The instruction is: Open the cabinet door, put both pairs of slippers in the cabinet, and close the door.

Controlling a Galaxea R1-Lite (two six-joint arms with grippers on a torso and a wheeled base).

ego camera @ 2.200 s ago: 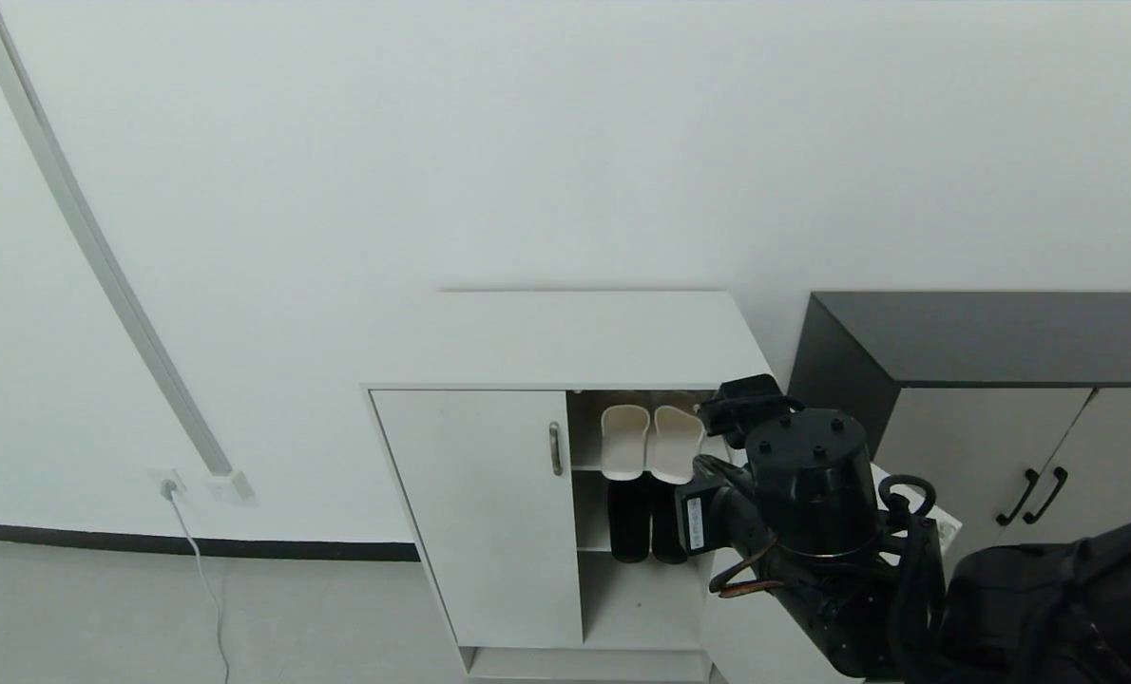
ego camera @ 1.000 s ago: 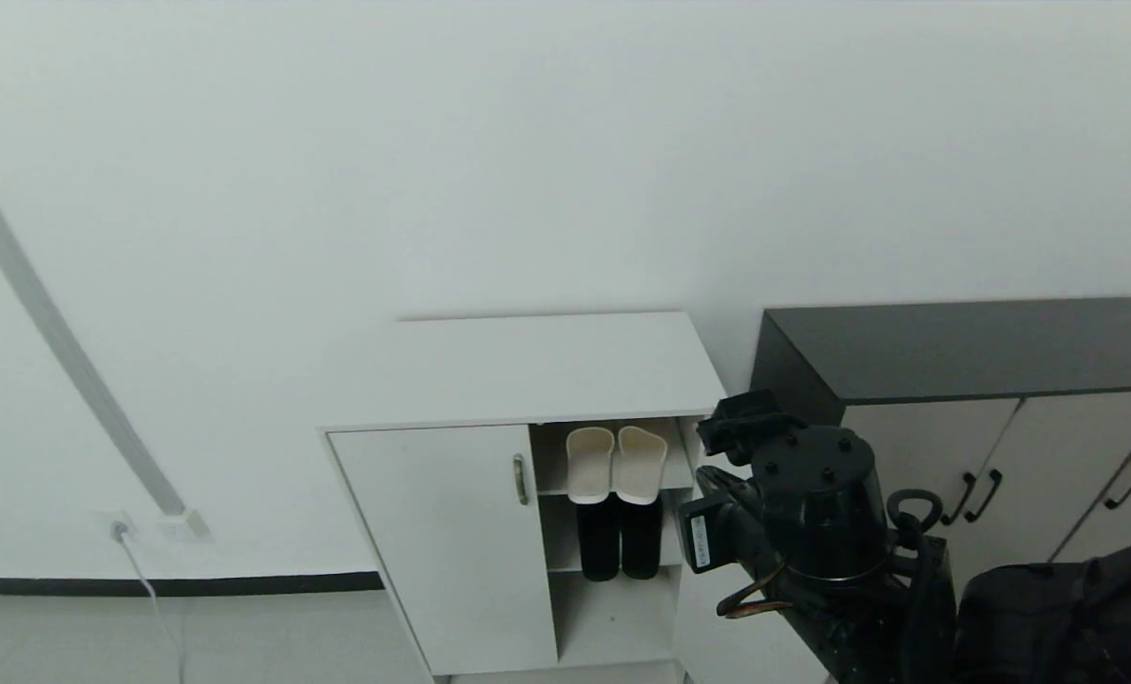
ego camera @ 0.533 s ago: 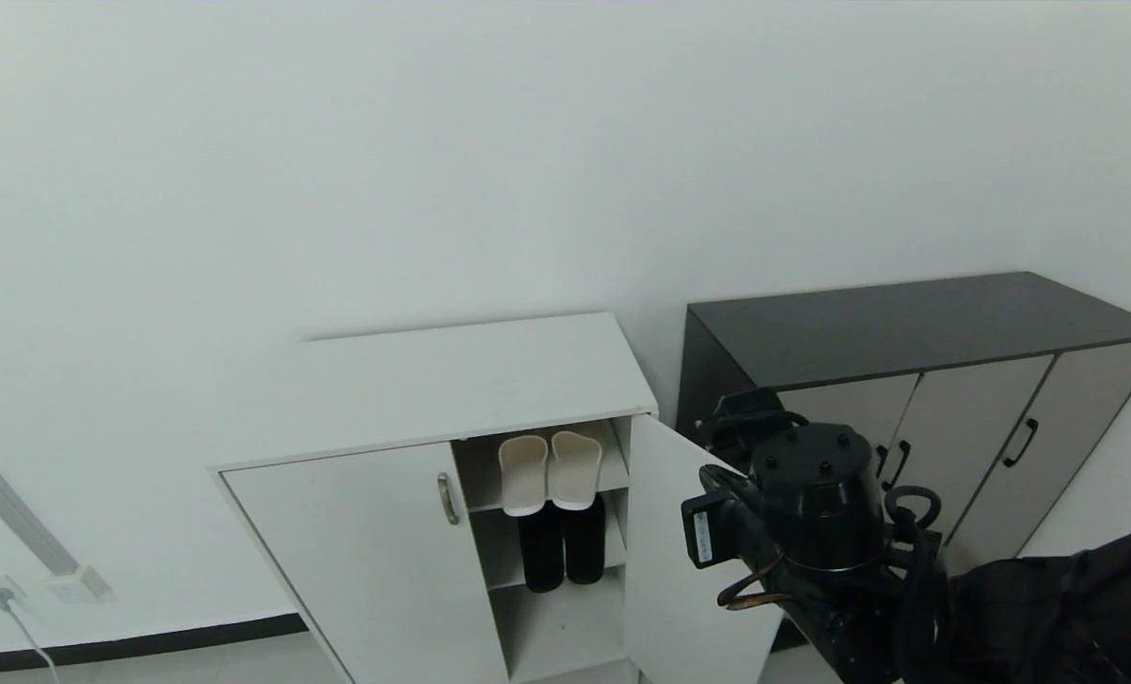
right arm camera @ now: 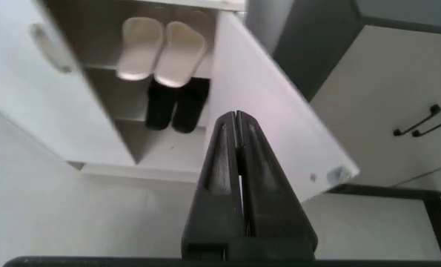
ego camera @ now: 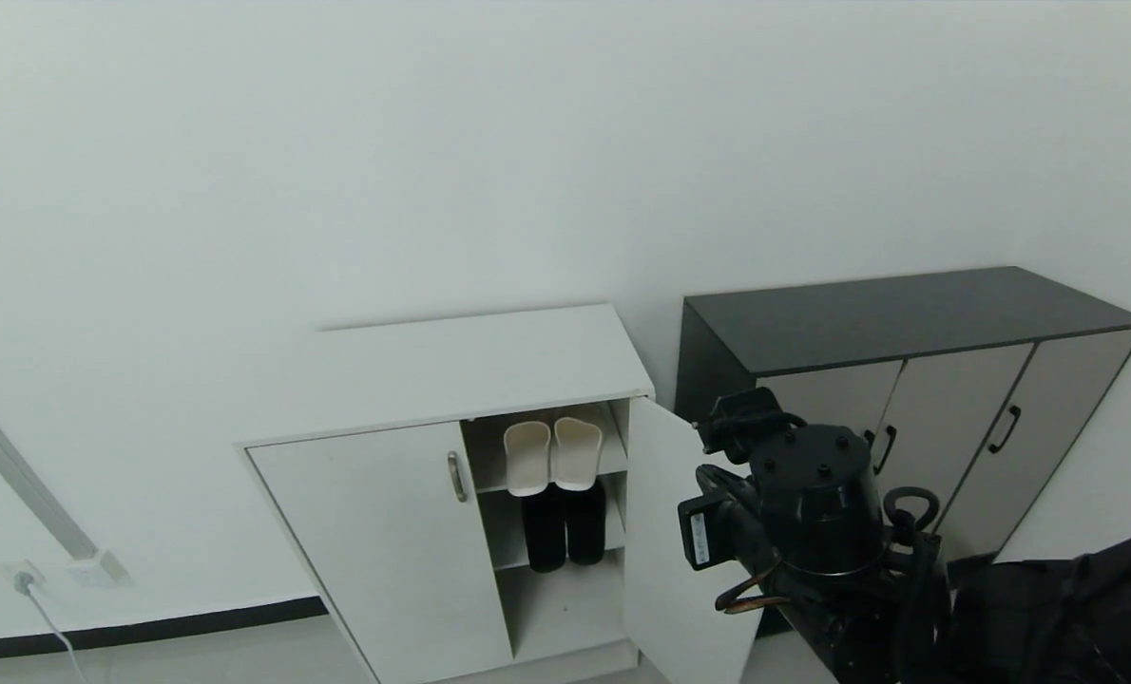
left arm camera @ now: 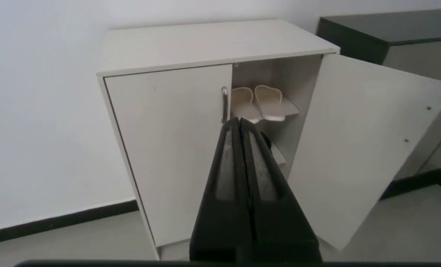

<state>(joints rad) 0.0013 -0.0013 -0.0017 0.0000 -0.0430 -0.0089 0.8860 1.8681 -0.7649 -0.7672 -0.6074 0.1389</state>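
Head view has swung rightward, now showing the cabinet door [ego camera: 656,503] half open, white slippers [ego camera: 553,456] above black slippers [ego camera: 565,527] inside the cabinet [ego camera: 451,366], my left gripper [left arm camera: 240,126] and right gripper [right arm camera: 237,119] closed and empty, so only shutting remains.

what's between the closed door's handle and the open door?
In the head view, the open compartment: white slippers on the upper shelf, black slippers on the shelf below, between handle and open door.
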